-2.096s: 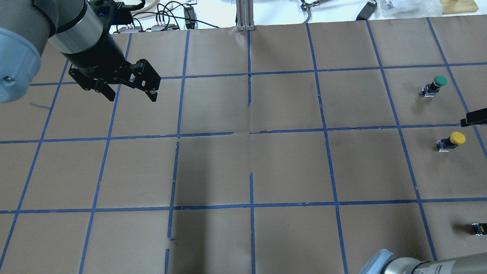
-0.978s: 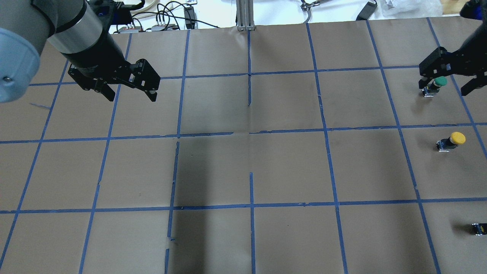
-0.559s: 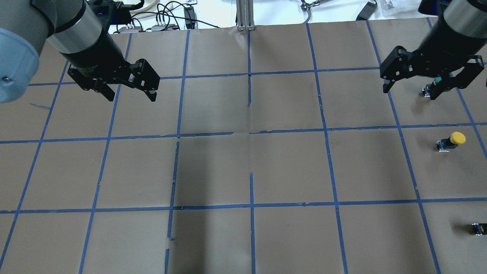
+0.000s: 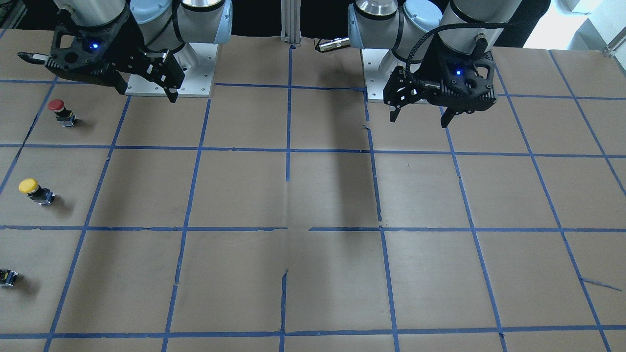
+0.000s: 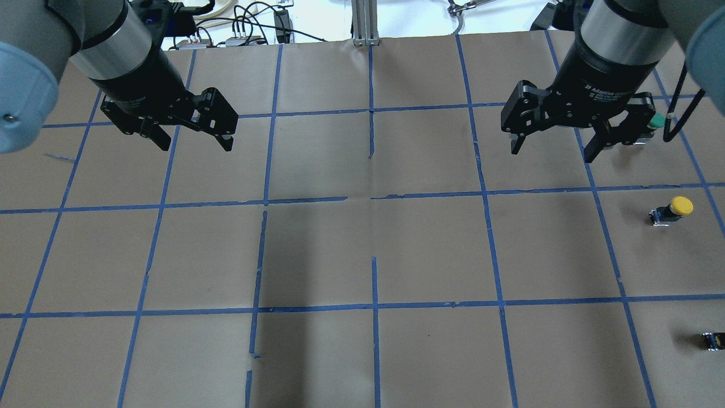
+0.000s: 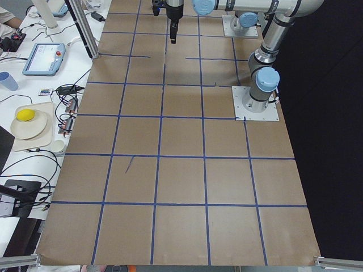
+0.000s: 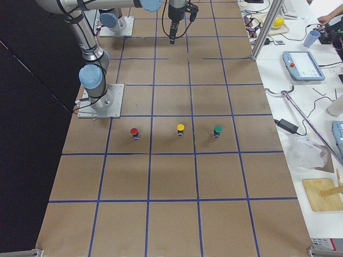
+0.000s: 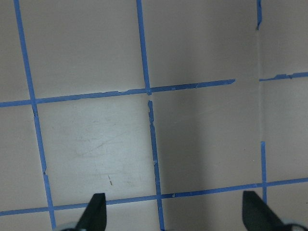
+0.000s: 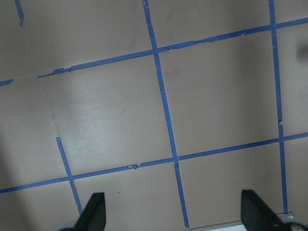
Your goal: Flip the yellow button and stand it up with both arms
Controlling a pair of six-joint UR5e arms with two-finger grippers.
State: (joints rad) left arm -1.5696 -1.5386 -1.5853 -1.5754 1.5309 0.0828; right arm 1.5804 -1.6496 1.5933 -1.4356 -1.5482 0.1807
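Wide-open black right gripper [image 5: 551, 154] hovers farther back and left of the yellow mushroom-capped button [image 5: 673, 209], which it should straddle squarely at the stem before closing.

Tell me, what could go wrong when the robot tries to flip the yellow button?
1. The red button and green button stand in a row on each side of the yellow button; the wide-open right gripper could knock one over.
2. The yellow button is small and round-topped, so it may slip or topple when pinched.
3. The left gripper hangs far across the table; meeting for the flip, the two grippers could bump.
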